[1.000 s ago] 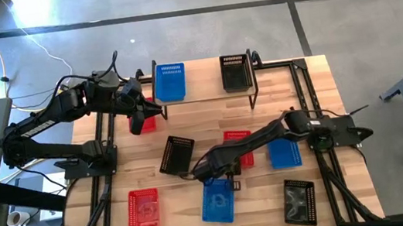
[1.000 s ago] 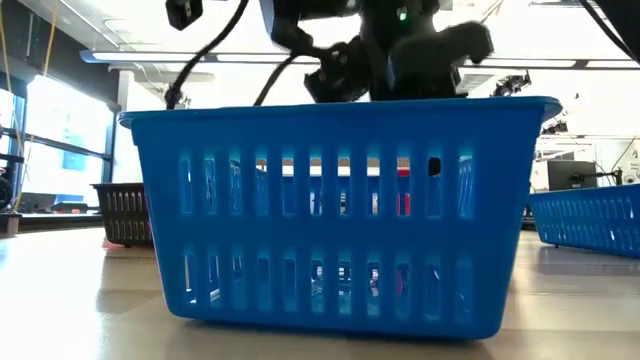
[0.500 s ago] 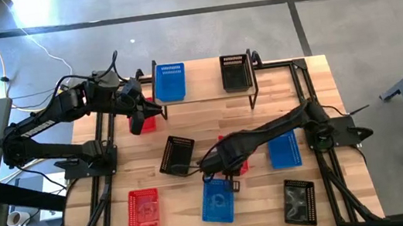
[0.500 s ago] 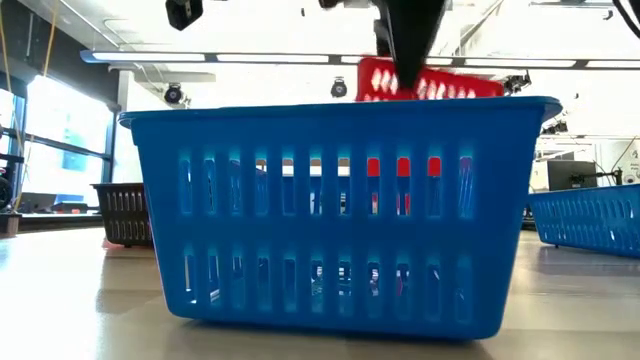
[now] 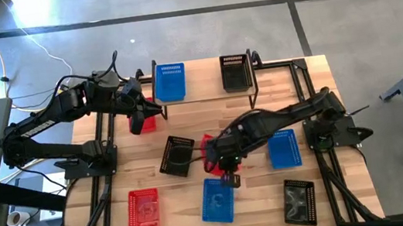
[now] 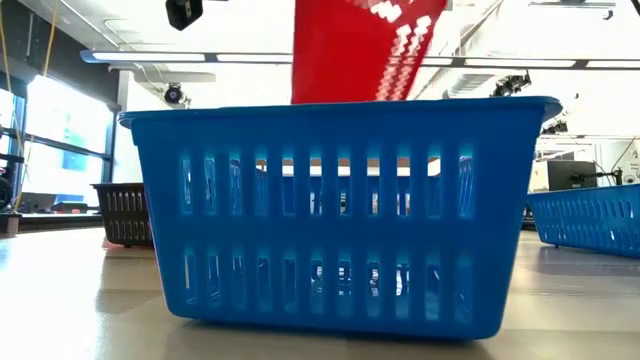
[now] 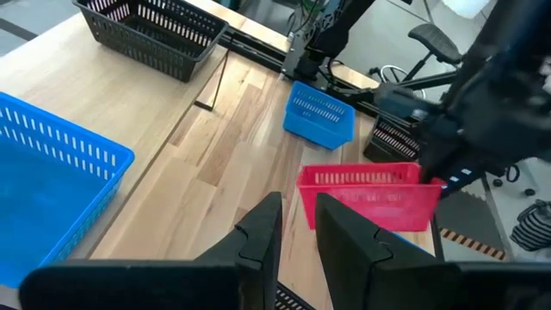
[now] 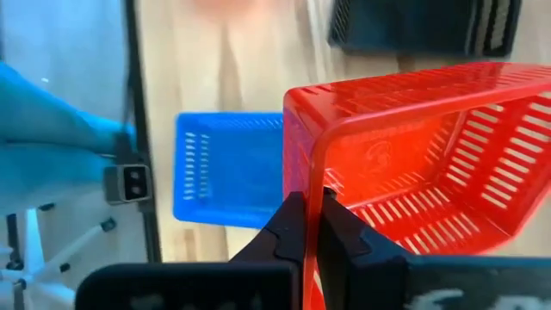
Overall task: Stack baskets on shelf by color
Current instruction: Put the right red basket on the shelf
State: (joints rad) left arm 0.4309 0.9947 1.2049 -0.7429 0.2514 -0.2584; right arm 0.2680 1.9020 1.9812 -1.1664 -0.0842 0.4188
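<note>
R gripper (image 8: pixel 308 226) is clenched on the rim of a red basket (image 8: pixel 413 164), lifted off the table and tilted; centre of frame in the high view (image 5: pixel 211 152), upper centre in the low view (image 6: pixel 360 50). Basket is red plastic mesh, slotted walls, thin rolled rim, open side turned toward the wrist cam. In the left wrist view it hangs mid-air at lower right (image 7: pixel 370 196), under the dark right arm.

Around it, high view: black basket (image 5: pixel 177 155) just left of it on the table, blue basket (image 5: pixel 218 200) just below it, another blue basket (image 5: pixel 284 150) to its right, partly under the arm. A black basket (image 5: pixel 300 201) sits at lower right, a red basket (image 5: pixel 143 211) at lower left.

L gripper (image 5: pixel 138 124) hangs upper left, near the shelf's left end, over a red basket (image 5: pixel 146 116) mostly hidden by it; fingers (image 7: pixel 258 232) stand a little apart, nothing seen between them, can't tell more.

Shelf (image 5: pixel 207 96), upper centre: light plank, black legs. On it a blue basket (image 5: pixel 169 82) at left and a black basket (image 5: pixel 235 72) at right, well apart.

Low view: the near blue basket (image 6: pixel 335 215) fills the frame and blocks most of the table behind.

Count: 3 red, 3 blue, 3 black. On shelf 2; on table 6; 1 in the air.
</note>
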